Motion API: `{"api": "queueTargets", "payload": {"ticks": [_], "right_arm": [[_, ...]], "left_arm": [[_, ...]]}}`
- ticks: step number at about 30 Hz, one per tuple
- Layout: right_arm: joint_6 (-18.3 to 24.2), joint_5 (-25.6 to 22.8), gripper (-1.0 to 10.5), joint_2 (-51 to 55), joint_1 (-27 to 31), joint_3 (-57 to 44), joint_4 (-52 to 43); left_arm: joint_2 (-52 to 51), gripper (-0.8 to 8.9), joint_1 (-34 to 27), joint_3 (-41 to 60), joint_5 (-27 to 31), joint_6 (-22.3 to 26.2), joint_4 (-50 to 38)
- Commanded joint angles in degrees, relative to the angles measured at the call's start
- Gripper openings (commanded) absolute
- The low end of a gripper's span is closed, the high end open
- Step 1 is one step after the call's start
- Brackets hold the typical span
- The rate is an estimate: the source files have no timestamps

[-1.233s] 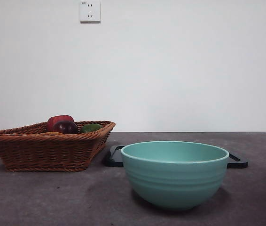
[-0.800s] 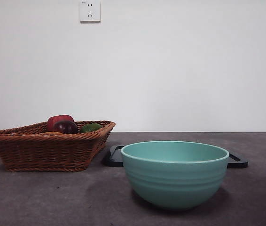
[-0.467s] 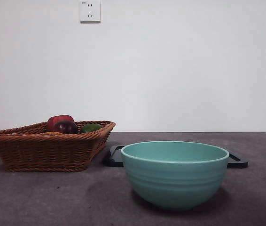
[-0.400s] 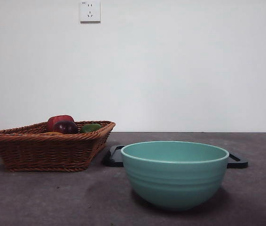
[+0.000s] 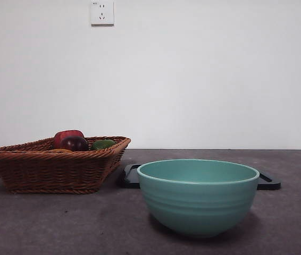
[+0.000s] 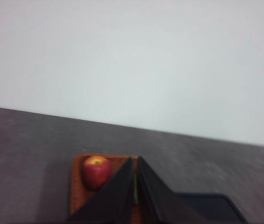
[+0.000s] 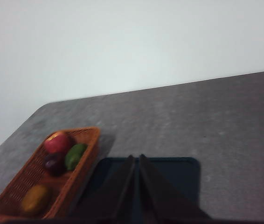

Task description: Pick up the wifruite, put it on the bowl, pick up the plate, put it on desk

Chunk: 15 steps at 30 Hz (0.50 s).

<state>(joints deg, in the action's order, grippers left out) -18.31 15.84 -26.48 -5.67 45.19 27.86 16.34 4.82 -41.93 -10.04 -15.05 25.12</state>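
The wifruite (image 7: pixel 36 198), oval and brownish-orange, lies at the near end of the wicker basket (image 7: pixel 87 142). The teal ribbed bowl (image 5: pixel 198 199) stands on the desk (image 5: pixel 60 223) in front of the plate (image 5: pixel 131 177), a dark flat tray with handles. In the right wrist view the plate (image 7: pixel 174 172) lies just beyond my right gripper (image 7: pixel 136 157), which hangs high above it, shut and holding nothing. My left gripper (image 6: pixel 135 159) is also shut and empty, high above the basket (image 6: pixel 76 186). Neither arm shows in the front view.
The basket (image 5: pixel 49 170) stands left of the bowl and holds a red fruit (image 5: pixel 67 136), a dark purple fruit (image 5: pixel 74 143) and a green fruit (image 5: pixel 103 144). A white wall with a socket (image 5: pixel 101 12) closes the back.
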Motion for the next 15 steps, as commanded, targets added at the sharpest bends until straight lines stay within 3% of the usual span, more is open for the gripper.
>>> {"api": "queueTargets", "payload": {"ticks": [1,8,15], "right_arm": [[2.2,2.4,0.1,-2.9,-0.9,4.0,2.3],[8.3,8.1,0.1,-7.6,-3.1,11.7,11.0],[15.8,9.2,0.1,-8.9,-4.3,16.8,22.3]], "left_arm": [[3.6,0.10,0.5,-4.5,-2.4,2.6,1.5],[13.3,0.10,0.7,-15.3,-10.1,4.7,8.6],[16.5,0.10,3.3,-18.4,-21.1,5.6,10.1]]}}
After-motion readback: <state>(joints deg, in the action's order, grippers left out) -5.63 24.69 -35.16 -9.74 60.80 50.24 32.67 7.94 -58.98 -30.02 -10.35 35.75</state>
